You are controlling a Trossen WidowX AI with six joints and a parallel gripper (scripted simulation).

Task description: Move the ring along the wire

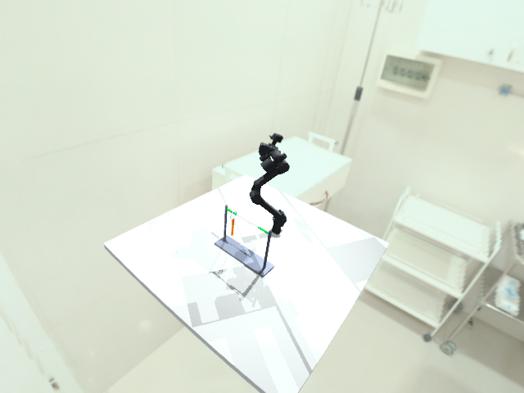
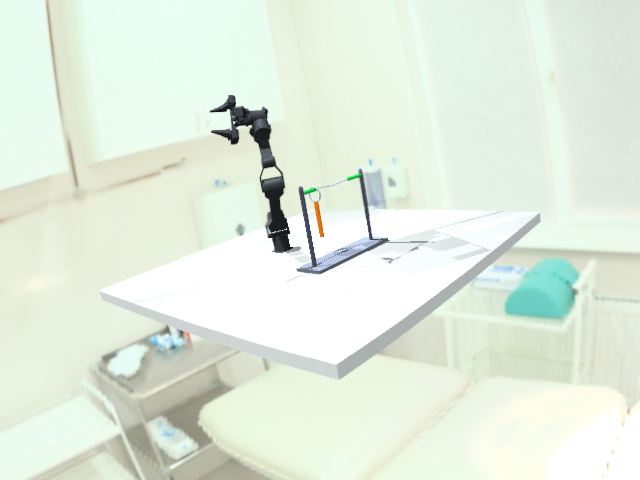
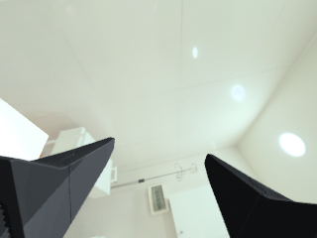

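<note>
A pale ring hangs on the green wire part beside one post, near that part's inner end. Its orange handle hangs down freely above the base. The thin grey wire runs to the other green part at the second post. My gripper is open and empty, high above the table and well away from the ring. It points away from the wire frame. The ring and handle are not visible in the wrist view.
The posts stand on a flat grey-blue base on the white table. My arm rises from the table beside the frame. Carts and cabinets stand in the room beyond the table.
</note>
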